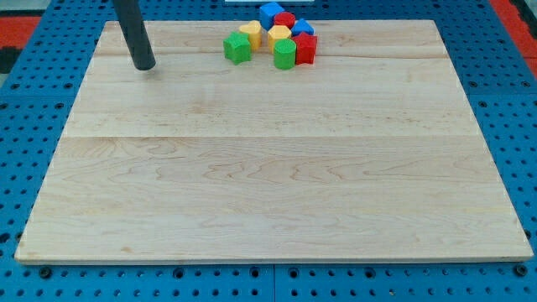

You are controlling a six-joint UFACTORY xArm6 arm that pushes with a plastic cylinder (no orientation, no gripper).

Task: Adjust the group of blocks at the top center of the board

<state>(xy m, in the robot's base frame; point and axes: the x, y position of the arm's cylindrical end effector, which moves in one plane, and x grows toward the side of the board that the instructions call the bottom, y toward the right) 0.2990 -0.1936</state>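
Observation:
A tight group of blocks sits at the top centre of the wooden board (268, 168). It holds a green star-shaped block at its left, a yellow block (251, 34), a blue cube (271, 14) at the top, a red block (285, 20), a yellow block (279, 34), a green block (285, 54), a red block (305, 49) and a blue block (303, 28) at the right. The dark rod comes down at the view's top left. My tip (144, 66) rests on the board well to the left of the group, apart from every block.
The board lies on a blue perforated table (25, 126). A red strip (21, 25) shows at the view's top left corner and another at the top right. The group lies close to the board's top edge.

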